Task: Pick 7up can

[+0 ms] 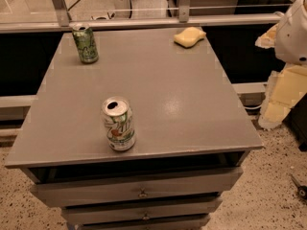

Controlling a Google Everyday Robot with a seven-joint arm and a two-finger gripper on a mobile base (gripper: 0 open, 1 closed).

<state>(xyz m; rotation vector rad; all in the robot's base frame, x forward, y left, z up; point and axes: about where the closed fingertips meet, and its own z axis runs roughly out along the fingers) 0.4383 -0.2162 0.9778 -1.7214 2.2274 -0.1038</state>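
Observation:
The 7up can [118, 123] stands upright near the front edge of the grey cabinet top [158, 95], left of centre. It is white and silver with green lettering, and its top is opened. My gripper [280, 97] hangs at the far right of the view, off the cabinet's right side and well away from the can. It holds nothing that I can see. The white arm housing [293, 30] shows above it.
A darker green patterned can [85, 43] stands upright at the back left of the top. A yellow sponge [189, 36] lies at the back right. A rail and glass run behind the cabinet. Drawers sit below the front edge, above a speckled floor.

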